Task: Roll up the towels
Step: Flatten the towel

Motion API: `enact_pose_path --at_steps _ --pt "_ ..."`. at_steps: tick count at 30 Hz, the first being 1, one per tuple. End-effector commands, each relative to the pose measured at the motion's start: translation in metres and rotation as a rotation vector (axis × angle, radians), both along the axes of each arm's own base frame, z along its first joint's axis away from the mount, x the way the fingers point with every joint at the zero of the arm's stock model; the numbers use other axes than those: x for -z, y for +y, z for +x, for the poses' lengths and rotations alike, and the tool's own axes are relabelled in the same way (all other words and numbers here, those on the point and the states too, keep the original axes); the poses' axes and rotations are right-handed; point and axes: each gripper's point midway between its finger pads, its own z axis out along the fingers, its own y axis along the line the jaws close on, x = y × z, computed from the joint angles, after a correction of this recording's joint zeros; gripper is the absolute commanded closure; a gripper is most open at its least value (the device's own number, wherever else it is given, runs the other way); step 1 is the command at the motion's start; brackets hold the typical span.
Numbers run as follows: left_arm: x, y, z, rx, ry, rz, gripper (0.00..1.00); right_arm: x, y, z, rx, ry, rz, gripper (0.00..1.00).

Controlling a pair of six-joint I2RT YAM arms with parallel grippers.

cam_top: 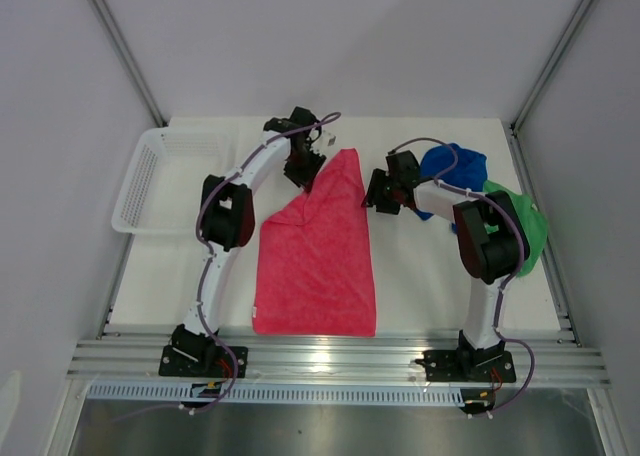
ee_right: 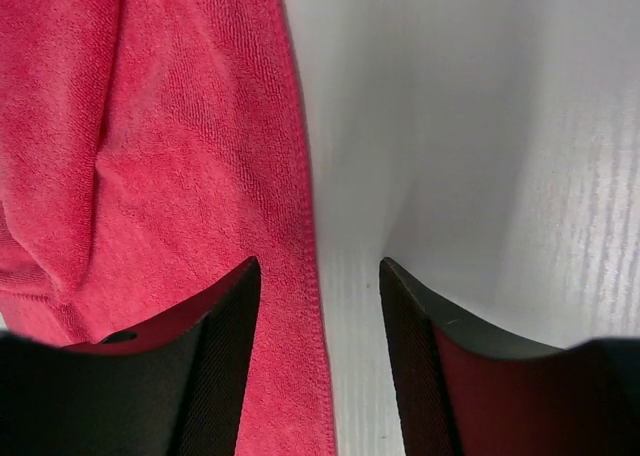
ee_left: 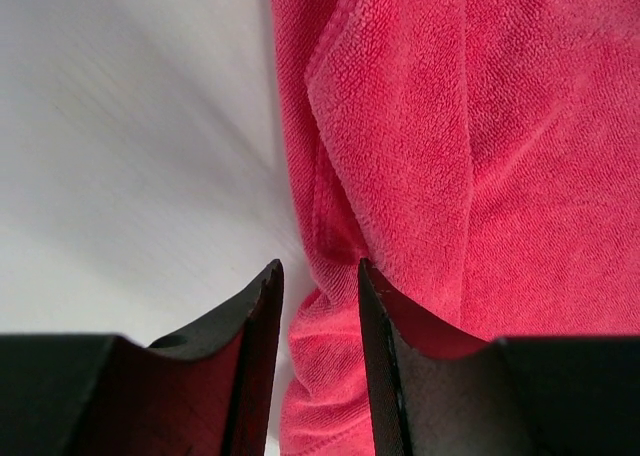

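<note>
Pink-red towel (cam_top: 318, 261) underlies parted left pincer (ee_left: 318, 268), parted right pincer (ee_right: 319, 262); blue towel (cam_top: 456, 162) shows only overhead

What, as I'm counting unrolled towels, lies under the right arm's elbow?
A crumpled bright green microfibre towel, a royal blue one beyond it. The arm covers part of each; anything else beneath is hidden.

White mesh basket (cam_top: 140, 181) at the far-left corner of the table (cam_top: 420, 276); several aluminium rails (cam_top: 340, 361) along its near edge.
</note>
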Motion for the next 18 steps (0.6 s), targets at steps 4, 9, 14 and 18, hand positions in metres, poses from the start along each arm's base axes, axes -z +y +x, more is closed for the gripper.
enact_pose_path --at_steps 4,9,14,18 --pt "-0.066 0.004 0.012 -0.009 -0.132 -0.074 0.60 0.031 0.009 -0.021 -0.040 0.089 0.007 0.54" --pt "-0.080 0.012 0.015 -0.026 -0.155 -0.085 0.59 0.041 0.019 -0.027 -0.050 0.110 0.014 0.60" --pt "-0.079 0.016 0.014 -0.023 -0.149 -0.076 0.59 0.048 0.005 -0.028 -0.006 0.134 -0.004 0.83" --pt "-0.081 0.018 0.014 -0.020 -0.151 -0.075 0.59 0.047 -0.003 -0.026 0.015 0.143 0.006 0.97"
